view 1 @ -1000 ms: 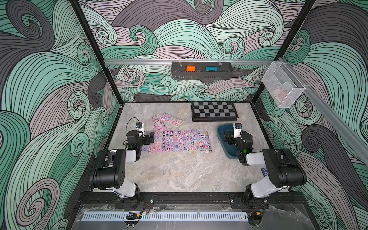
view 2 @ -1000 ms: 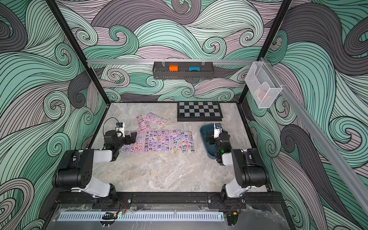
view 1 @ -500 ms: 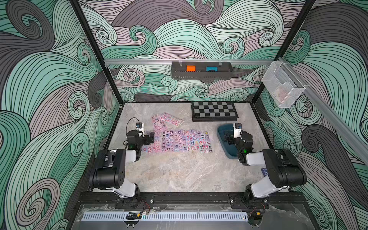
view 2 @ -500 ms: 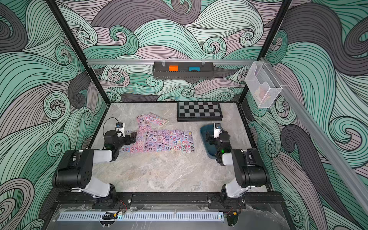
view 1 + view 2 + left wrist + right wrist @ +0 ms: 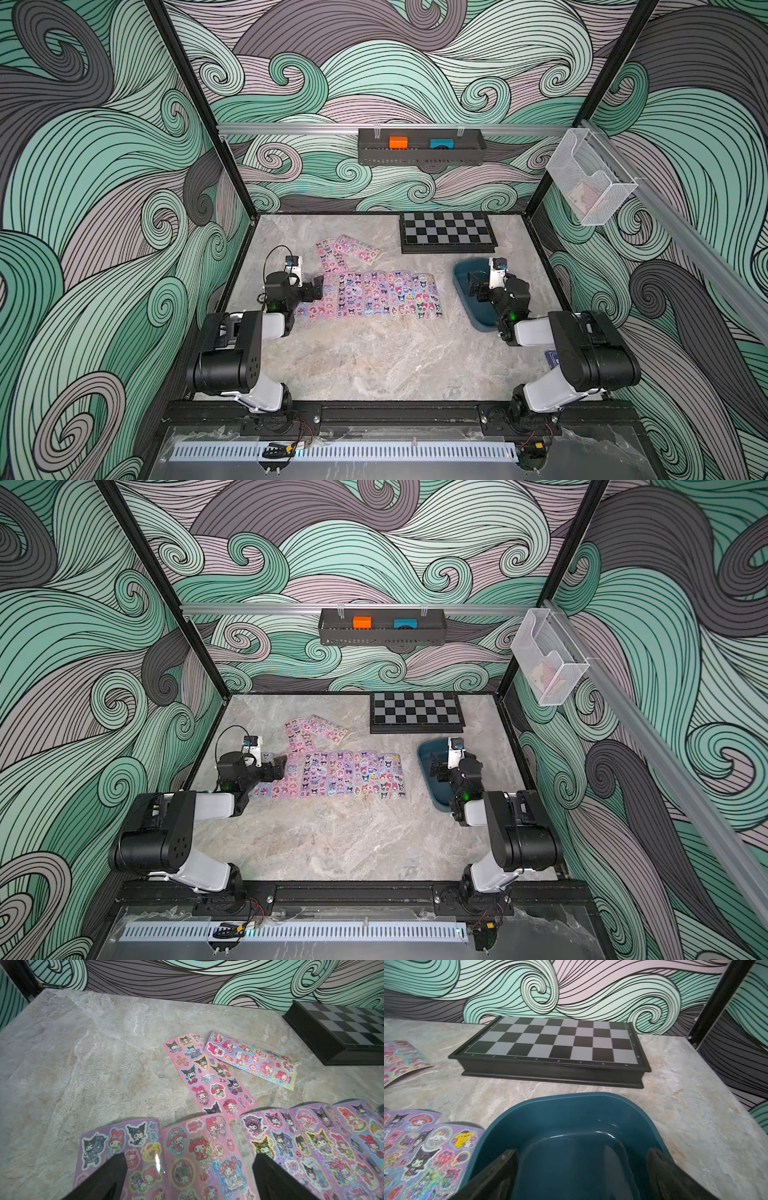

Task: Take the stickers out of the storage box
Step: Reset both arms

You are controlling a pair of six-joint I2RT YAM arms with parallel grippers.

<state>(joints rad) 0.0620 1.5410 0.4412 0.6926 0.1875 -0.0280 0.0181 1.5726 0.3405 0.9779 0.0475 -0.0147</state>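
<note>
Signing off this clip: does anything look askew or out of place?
Two sticker sheets lie skewed beyond the tidy row, angled to it; the storage box looks empty where visible. Nothing else stands out.

Right end effector (image 5: 581, 1153): both dark fingers (image 5: 500, 1169) spread wide, poised over the open storage box (image 5: 571, 1105), whose glossy teal floor is in plain view. Stickers (image 5: 421, 1147) lie flat on the marbled surface (image 5: 695, 1105) just beside the box, outside it. A folded chessboard (image 5: 550, 1041) sits beyond, against the wall.
</note>
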